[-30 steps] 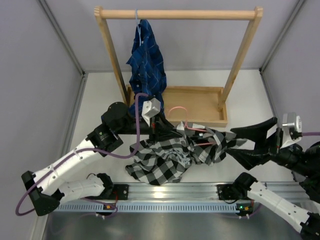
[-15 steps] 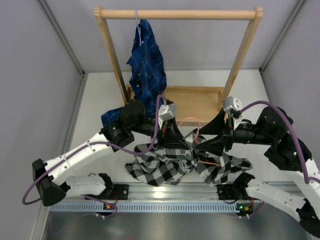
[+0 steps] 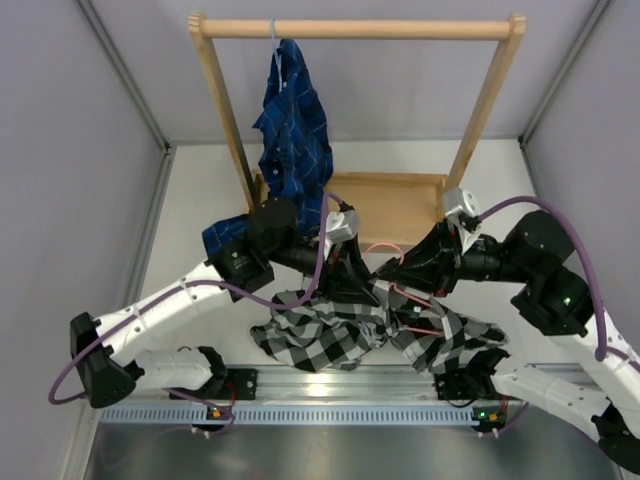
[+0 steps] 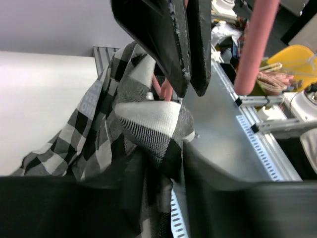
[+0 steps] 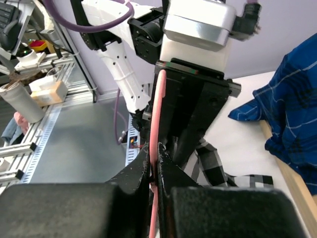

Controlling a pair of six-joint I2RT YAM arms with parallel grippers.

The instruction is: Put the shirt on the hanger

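The black-and-white checked shirt [image 3: 320, 335] lies crumpled on the table near the front, between the two arms. The thin pink hanger [image 3: 384, 245] sticks up out of it. My right gripper [image 3: 385, 272] is shut on the hanger [image 5: 159, 99], the wire pinched between its jaws [image 5: 154, 148]. Directly facing it, my left gripper [image 3: 362, 285] has its tips nearly touching the right one. In the left wrist view its jaws [image 4: 163, 153] stand apart with a fold of the shirt [image 4: 148, 116] hanging between them. A pink hanger arm [image 4: 255, 44] crosses the upper right there.
A wooden rack [image 3: 355, 28] stands at the back on a wooden tray base [image 3: 395, 200]. A dark blue shirt [image 3: 295, 120] hangs from its bar on a light blue hanger. A metal rail [image 3: 330, 385] runs along the near edge.
My right arm swung in from the right and shut on the hanger. My left gripper moved right to meet it and its jaws parted. The shirt's right part slid toward the front right.
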